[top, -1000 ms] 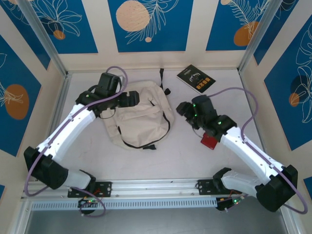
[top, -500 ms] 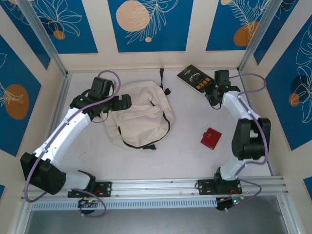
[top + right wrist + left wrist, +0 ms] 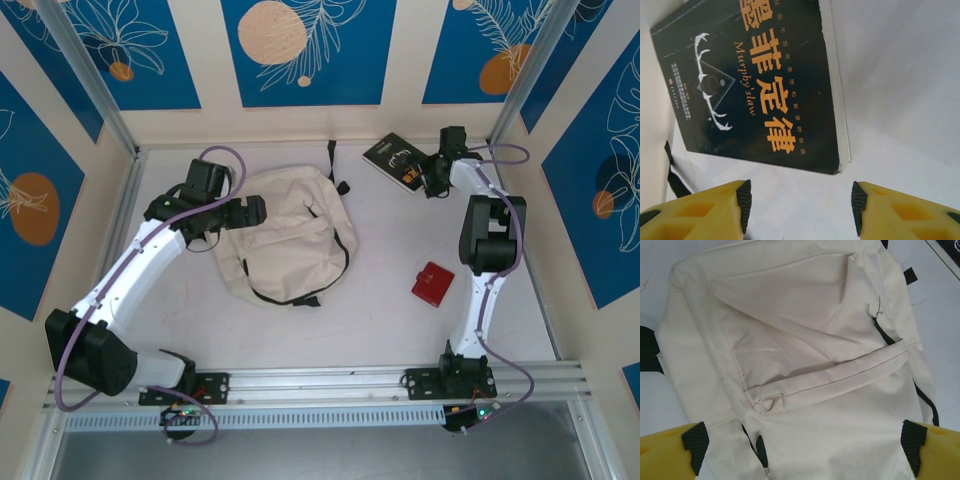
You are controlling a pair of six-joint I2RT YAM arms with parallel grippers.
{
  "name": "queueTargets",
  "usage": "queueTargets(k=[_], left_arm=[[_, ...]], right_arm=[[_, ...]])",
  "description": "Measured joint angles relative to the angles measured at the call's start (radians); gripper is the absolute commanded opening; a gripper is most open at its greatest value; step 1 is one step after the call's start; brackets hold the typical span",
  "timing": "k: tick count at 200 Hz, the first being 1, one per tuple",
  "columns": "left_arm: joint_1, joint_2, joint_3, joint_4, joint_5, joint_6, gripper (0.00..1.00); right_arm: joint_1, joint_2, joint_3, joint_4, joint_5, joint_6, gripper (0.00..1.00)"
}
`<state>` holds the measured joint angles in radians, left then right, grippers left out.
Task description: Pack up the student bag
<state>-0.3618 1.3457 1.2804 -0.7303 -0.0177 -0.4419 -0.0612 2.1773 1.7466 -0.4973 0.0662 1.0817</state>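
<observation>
At the far right, my open right gripper (image 3: 800, 200) faces the book (image 3: 755, 85); I'd straddle its edge squarely; left gripper (image 3: 802, 440) hovers open over the bag (image 3: 805, 355).

Bright, even overhead light, soft faint shadows, sharp focus throughout.

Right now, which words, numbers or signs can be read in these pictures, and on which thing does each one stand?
"Murphy's law": orange slanted letters on the black cover of the book.
"菲定律": large orange characters on the same cover; one more above them is cut off by the picture's edge.
Small white lines on the cover: too small to read.
The bag and the small red item: no text to be seen.
</observation>
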Motion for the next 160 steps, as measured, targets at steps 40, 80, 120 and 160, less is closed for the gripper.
queueTargets(k=[40,80,120,160], left_arm=[[0.007,0.003,-0.001,0.006,0.008,0.0,1.0],[0.015,0.027,-0.001,0.009,0.018,0.0,1.0],[0.023,0.031,-0.001,0.009,0.018,0.0,1.0],[0.031,0.031,-0.001,0.009,0.022,-0.001,1.0]], right_arm=[[-0.003,0.071,0.063,-0.061,-0.009,0.011,0.57],[-0.007,0.14,0.129,-0.08,-0.05,0.006,0.54],[-0.01,0.151,0.164,-0.095,-0.083,-0.001,0.5],[-0.023,0.151,0.196,-0.097,-0.145,-0.018,0.44]])
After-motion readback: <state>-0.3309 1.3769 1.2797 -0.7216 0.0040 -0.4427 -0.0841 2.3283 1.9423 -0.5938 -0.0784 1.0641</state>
